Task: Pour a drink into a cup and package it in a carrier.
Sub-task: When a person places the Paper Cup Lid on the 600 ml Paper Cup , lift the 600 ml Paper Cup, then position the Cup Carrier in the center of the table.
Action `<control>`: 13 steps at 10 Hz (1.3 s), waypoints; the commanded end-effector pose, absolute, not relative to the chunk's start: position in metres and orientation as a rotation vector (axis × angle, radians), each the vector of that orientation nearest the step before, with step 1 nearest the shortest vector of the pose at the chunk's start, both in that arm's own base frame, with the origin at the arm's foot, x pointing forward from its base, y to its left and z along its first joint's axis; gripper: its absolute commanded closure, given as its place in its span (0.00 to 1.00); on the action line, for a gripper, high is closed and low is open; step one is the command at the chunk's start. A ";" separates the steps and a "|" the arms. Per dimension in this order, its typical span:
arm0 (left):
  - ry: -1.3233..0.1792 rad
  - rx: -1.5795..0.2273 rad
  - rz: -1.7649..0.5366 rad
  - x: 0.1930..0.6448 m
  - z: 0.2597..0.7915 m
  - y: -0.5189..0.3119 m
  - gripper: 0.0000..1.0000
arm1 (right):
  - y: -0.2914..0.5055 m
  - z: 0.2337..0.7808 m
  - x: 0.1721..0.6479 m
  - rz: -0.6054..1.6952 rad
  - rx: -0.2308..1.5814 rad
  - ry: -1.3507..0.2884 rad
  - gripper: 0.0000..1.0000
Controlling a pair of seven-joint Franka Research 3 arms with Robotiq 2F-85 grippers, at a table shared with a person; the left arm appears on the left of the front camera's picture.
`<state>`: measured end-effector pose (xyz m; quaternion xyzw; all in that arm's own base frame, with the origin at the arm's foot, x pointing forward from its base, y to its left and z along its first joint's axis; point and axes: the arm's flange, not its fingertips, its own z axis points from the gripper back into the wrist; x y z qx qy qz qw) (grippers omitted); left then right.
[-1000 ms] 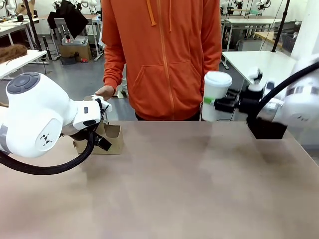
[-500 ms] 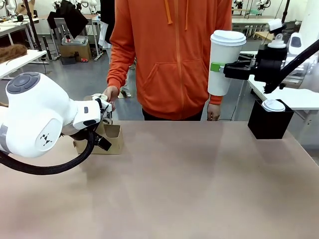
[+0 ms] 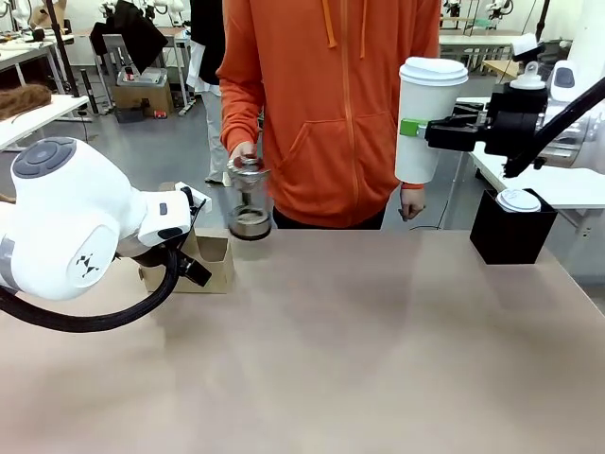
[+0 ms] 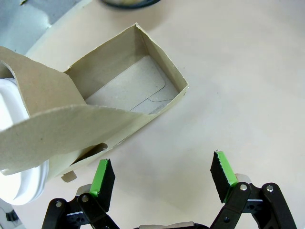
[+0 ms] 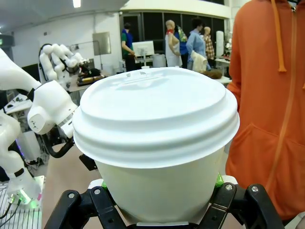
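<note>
High at the right, my right gripper (image 3: 416, 130) is shut on the tall white cup (image 3: 423, 128), which stands upright with a white lid on. The right wrist view has the cup (image 5: 157, 124) close up between my right gripper's (image 5: 159, 193) fingers. The lid hides any drink inside. The brown cardboard carrier (image 3: 214, 262) stands at the table's far left. My left gripper (image 3: 196, 268) hovers beside it, open. From the left wrist camera, my left gripper (image 4: 163, 174) has nothing between its green pads, just short of the carrier (image 4: 95, 86) and its bare near slot.
A person in an orange hoodie stands at the far edge and holds a glass vessel (image 3: 249, 203) over the table near the carrier. A black box (image 3: 510, 238) with a short lidded cup (image 3: 518, 200) on it sits at the far right. Something white and round (image 4: 14, 157) fills the carrier's other slot.
My right arm lifted the cup from table-edge height to high up, then held still. The person stepped right and brought a glass vessel in beside the carrier. My left arm stayed put.
</note>
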<state>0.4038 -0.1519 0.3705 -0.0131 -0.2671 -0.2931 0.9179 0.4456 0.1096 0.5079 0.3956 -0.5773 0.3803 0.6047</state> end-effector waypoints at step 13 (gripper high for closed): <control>-0.560 -0.017 -0.444 0.388 0.448 -0.147 0.00 | 0.111 0.512 0.444 0.888 0.913 -1.347 0.20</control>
